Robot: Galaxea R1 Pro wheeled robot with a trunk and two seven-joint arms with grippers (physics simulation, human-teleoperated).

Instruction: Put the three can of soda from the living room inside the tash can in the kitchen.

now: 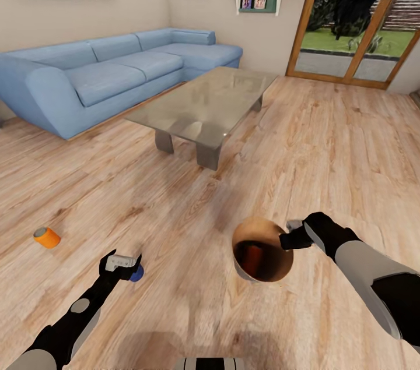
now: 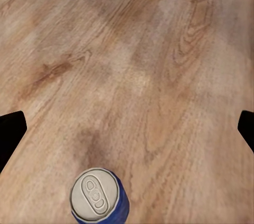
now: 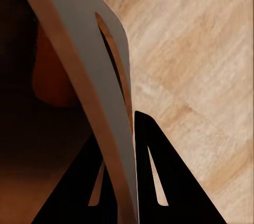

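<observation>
**Now: bin in right grip, blue can under left gripper**

We take the low glass table (image 1: 204, 105) as landmark. On the robot's side of it, the right gripper (image 1: 290, 236) pinches the rim of the tash can (image 1: 262, 250), fingers (image 3: 153, 181) closed either side of its grey wall. We see the brown inner wall and an orange can (image 1: 252, 254) inside, partly in shadow. Further toward the robot, the left gripper (image 1: 123, 263) hangs wide over an upright blue can (image 2: 99, 196), grey top, partly hidden in the head view. A second orange can (image 1: 46, 236) stands upright on the floor (image 1: 326, 143), off toward the sofa (image 1: 111, 76) end.
</observation>
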